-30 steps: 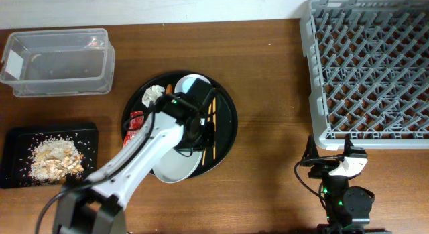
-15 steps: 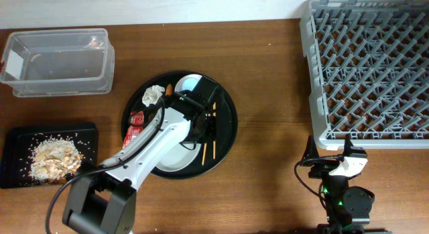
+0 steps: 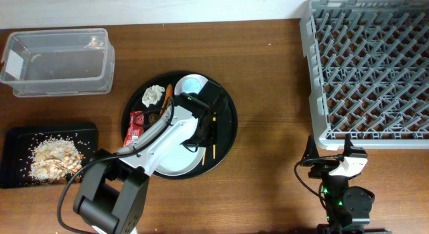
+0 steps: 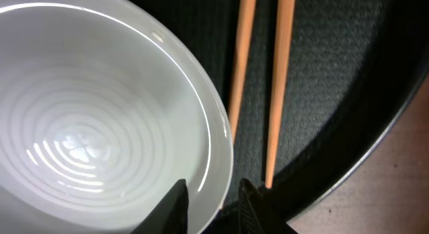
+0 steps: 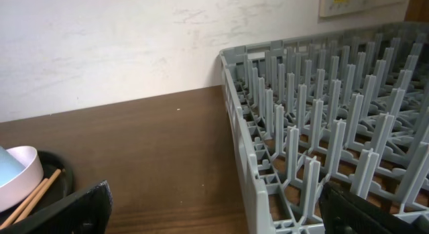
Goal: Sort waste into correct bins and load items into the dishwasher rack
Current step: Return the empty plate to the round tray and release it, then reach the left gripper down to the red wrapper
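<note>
My left gripper (image 3: 201, 131) reaches over the round black tray (image 3: 228, 106). In the left wrist view its jaws (image 4: 214, 197) are opening at the rim of the round white plate (image 4: 100, 127), which rests on the tray's front part (image 3: 171, 159). The wooden chopsticks (image 3: 213, 137) lie just right of the plate (image 4: 278, 80). A white tissue (image 3: 153, 94), an orange carrot piece (image 3: 169, 93) and a red wrapper (image 3: 136, 125) lie on the tray. The light-blue cup (image 3: 192, 84) sits in the bowl. My right gripper (image 3: 333, 168) is open and empty by the grey rack (image 3: 369, 70).
A clear plastic box (image 3: 57, 62) stands at the far left. A flat black tray (image 3: 17, 137) with beige rice scraps (image 3: 52, 157) is at the front left. The right wrist view shows the rack's corner (image 5: 255, 147), the bowl (image 5: 17, 170) and bare wood.
The plate has come down onto the round tray's front part. My left arm came down with it. The right arm has not moved.
</note>
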Robot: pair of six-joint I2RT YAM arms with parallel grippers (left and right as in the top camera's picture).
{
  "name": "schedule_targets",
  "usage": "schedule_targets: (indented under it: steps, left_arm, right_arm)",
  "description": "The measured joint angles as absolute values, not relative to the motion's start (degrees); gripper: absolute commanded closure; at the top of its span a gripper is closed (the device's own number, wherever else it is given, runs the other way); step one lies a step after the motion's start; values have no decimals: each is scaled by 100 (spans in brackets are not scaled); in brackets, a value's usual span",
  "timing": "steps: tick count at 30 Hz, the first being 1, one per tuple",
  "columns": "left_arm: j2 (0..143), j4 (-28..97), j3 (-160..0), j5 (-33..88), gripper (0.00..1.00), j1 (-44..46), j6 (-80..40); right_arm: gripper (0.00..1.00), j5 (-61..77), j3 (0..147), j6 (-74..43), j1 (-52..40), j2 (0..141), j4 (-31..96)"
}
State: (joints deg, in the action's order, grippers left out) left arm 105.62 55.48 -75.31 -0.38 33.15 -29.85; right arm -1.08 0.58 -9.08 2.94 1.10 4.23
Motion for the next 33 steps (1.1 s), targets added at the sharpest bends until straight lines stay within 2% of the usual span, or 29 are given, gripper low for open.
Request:
schedule_targets:
  steps: [3,6,8,9,10,16,22,33]
  left_arm:
    - [10565,5800,-7575,75,70,3315,-2985]
    - [10567,6156,-7795,126,61,3315,-2952]
    - [10567,6490,-8281,150,50,3315,-2832]
    - [10567,6652,-8549,123,29,3315,-2792]
    - [10567,6757,-8761,78,1,3315,-2735]
    - [10560,6958,-9966,-375,1,3312,-2657]
    - [10560,6659,-10009,-779,1,3236,-2655]
    - [10798,5568,-10012,-1013,1,2338,-2657]
  right_arm:
    - [2,-108,58,-906,294,110,423]
    - [2,-108,58,-904,294,113,423]
    - [2,-108,58,-906,294,113,425]
    - [2,-108,58,-904,294,110,423]
    - [2,-108,58,-902,294,113,423]
    - [2,-108,58,-906,294,110,423]
    - [2,-108,58,-908,294,110,423]
    - [2,-110,58,-906,294,110,423]
